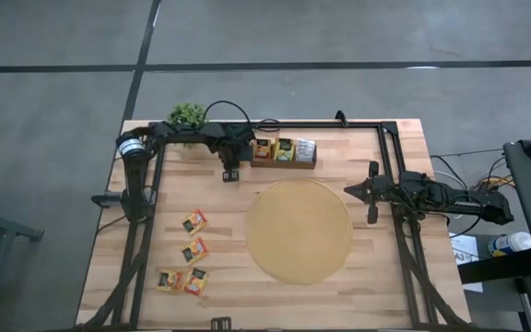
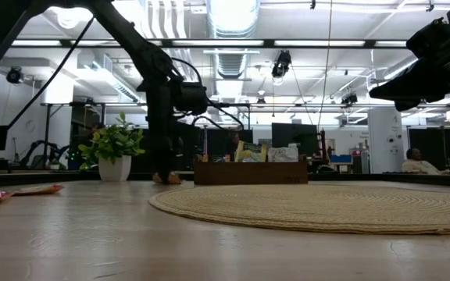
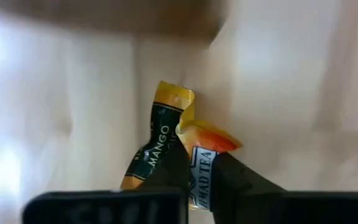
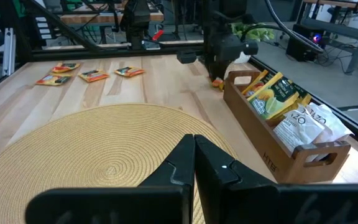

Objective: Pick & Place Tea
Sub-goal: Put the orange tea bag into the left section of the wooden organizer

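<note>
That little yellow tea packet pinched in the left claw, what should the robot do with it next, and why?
Probably lift it straight up. The left claw is shut on the tea sachet, which sits crumpled against the table beside the wooden tray. Raising it first would let it clear the tray's wall before moving over a slot.

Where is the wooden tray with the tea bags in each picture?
High view: the wooden tray sits at the table's far edge, behind the round mat.
Low view: the tray is in the middle, behind the mat.
Left wrist view: not in it.
Right wrist view: the tray is on the right, beside the mat.
Shared landmark: the round mat.
</note>
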